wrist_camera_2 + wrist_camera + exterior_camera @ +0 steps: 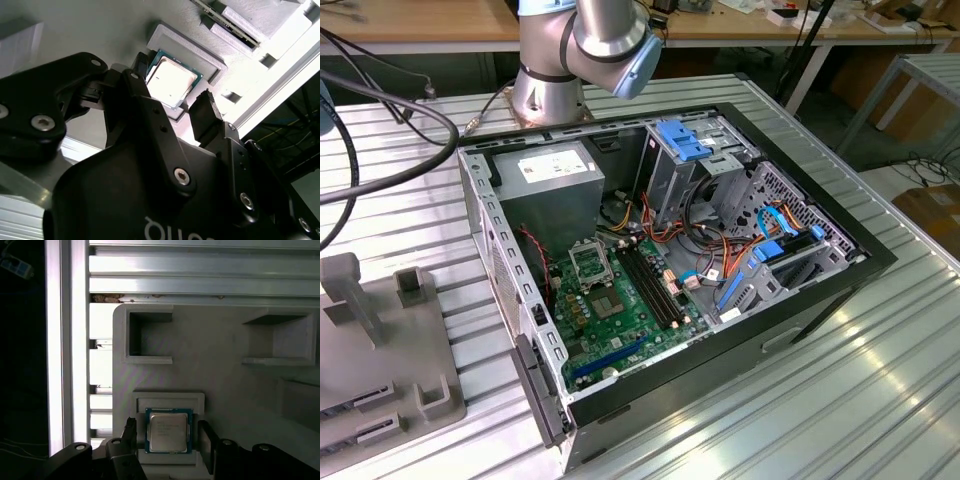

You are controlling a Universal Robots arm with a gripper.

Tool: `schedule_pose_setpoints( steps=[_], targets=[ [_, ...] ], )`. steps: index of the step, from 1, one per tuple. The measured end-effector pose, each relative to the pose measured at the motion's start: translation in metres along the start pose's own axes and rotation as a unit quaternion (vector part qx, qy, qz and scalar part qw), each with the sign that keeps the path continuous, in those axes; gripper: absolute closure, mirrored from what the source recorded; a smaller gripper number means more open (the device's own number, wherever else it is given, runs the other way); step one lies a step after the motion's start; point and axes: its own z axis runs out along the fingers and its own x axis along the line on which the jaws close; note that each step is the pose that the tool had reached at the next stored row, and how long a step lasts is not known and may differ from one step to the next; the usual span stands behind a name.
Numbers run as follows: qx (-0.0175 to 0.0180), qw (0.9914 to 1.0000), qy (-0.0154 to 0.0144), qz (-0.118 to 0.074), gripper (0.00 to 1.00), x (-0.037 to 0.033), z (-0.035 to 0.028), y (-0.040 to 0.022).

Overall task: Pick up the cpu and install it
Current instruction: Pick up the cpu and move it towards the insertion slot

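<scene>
Saw the cpu (168,431) lying flat, face up, in a shallow sq pocket (168,399) of a pale grey fixture (215,375). Looked small, thin and sq: plain silver-grey metal lid w/ rounded corners, some faint dark print on it, and a narrow green-teal board edge showing all round the lid. Caught strong glare on that lid in the second wrist view (172,82), so read almost white there, w/ the green edge clear at the corners.

Found the gripper (167,439) w/ jaws apart, straddling the cpu. Noted one black finger (129,432) on one side of the chip and its mate on the opp side. Made out a slim strip of grey fixture betw each finger and the chip edge in the first wrist view, so no contact, nothing held.

Spotted two open-sided rect recesses (150,335) further along the fixture, apart from the pocket. Saw the fixture resting on a ribbed metal table (200,270).

In the exterior view, noted an open PC case (840,262) on that table, w/ a green motherboard (620,315) inside. Picked out a silver-framed sq socket (590,262) on the board, just beside a grey metal box (545,200) w/ white label. Saw the arm's base (552,85) behind the case.
</scene>
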Motion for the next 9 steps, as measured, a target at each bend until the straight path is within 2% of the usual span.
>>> schedule_pose_setpoints(
  steps=[9],
  targets=[
    [0.0002,0.99984,-0.0002,-0.018,0.4,-0.0002,0.0008,0.0001]
  ],
)
